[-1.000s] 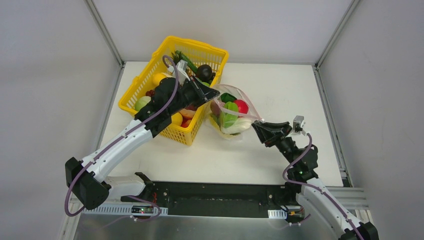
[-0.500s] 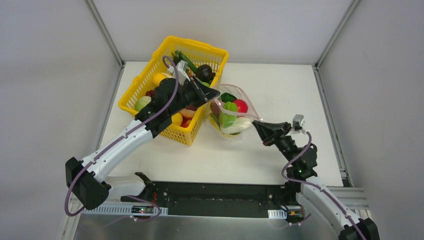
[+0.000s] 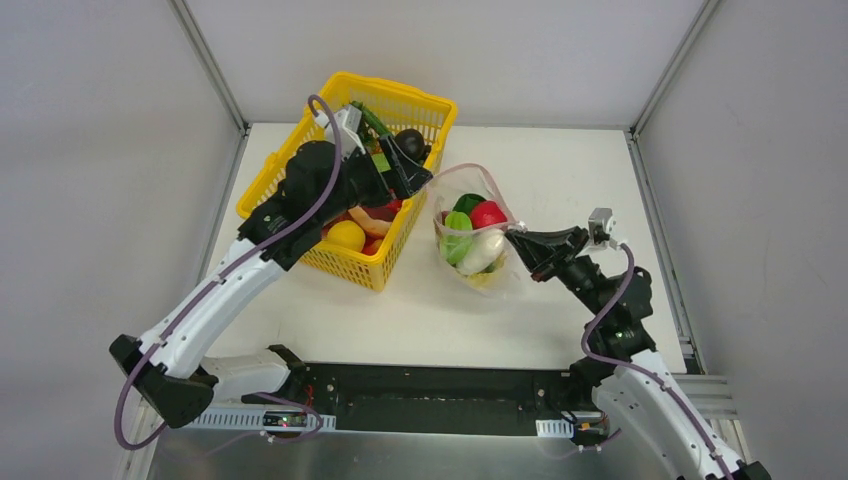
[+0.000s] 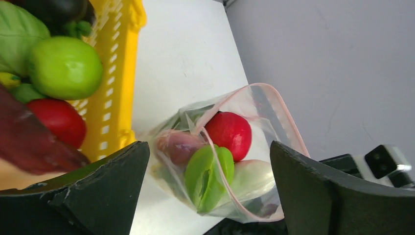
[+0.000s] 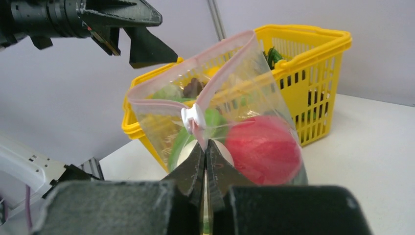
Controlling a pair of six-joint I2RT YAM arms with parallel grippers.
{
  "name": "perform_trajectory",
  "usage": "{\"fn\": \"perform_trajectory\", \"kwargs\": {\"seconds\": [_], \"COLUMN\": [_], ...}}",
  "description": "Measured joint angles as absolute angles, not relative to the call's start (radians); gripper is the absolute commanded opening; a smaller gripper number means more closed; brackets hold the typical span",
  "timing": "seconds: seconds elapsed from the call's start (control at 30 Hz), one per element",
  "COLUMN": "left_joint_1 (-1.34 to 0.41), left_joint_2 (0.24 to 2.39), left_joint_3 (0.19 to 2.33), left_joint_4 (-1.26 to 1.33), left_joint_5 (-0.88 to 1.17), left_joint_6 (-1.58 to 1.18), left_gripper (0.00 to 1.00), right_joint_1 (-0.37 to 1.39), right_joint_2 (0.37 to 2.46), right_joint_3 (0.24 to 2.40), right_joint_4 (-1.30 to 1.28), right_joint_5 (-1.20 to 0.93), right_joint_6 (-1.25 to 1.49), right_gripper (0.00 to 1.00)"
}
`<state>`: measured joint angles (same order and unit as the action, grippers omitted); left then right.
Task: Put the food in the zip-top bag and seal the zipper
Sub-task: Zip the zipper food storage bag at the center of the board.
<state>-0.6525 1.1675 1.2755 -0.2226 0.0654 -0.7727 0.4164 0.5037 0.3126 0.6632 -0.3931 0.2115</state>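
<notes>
Right of the yellow basket [image 3: 380, 265], the zip-top bag [image 3: 490, 275] stands open-mouthed on the table. Left gripper [image 3: 412, 170] spread wide, empty, over the basket rim. Right gripper [image 5: 205, 144] pinched on the zipper [image 4: 291, 125] beside the white slider [image 5: 194, 117]. Red apple [image 3: 488, 213], greens and radish bagged; more food in basket, sealing not done.

Yellow mesh basket [image 3: 400, 90] at the far left of a white tabletop [image 3: 580, 180], grey walls [image 3: 100, 150] around.

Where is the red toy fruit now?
Top view: the red round plastic fruit lies inside the clear plastic bag, right of the yellow mesh basket, near the right claw.
</notes>
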Motion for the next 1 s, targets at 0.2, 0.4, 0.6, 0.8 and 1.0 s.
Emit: {"fn": "perform_trajectory", "kwargs": {"seconds": [0.2, 0.4, 0.6, 0.8, 1.0], "left_joint_1": [-0.653, -0.654, -0.667, -0.669, -0.714], "left_joint_2": [1.097, 1.115, 1.143, 1.129, 1.139], "left_joint_3": [1.411, 1.488, 1.519, 1.548, 1.558], "left_joint_4": [-0.385, -0.420, -0.438, -0.439, -0.434], "left_joint_5": [0.064, 0.256, 0.390, 0.445, 0.519], "left_joint_6": [-0.547, -0.363, -0.256, -0.213, -0.177], "left_gripper": [0.99, 0.99, 0.99, 0.99, 0.99], "right_joint_1": [0.414, 0.414, 0.414, 0.414, 0.414], "right_joint_2": [0.535, 0.563, 0.598, 0.641, 0.719], "right_joint_3": [0.511, 0.630, 0.718, 0.789, 0.762], "right_joint_4": [0.398, 0.207, 0.106, 0.066, 0.067], "right_joint_5": [-0.555, -0.738, -0.914, -1.004, -0.999], "right_joint_6": [0.153, 0.090, 0.057, 0.019, -0.006], "right_gripper": [0.00, 0.00, 0.00, 0.00, 0.00]}}
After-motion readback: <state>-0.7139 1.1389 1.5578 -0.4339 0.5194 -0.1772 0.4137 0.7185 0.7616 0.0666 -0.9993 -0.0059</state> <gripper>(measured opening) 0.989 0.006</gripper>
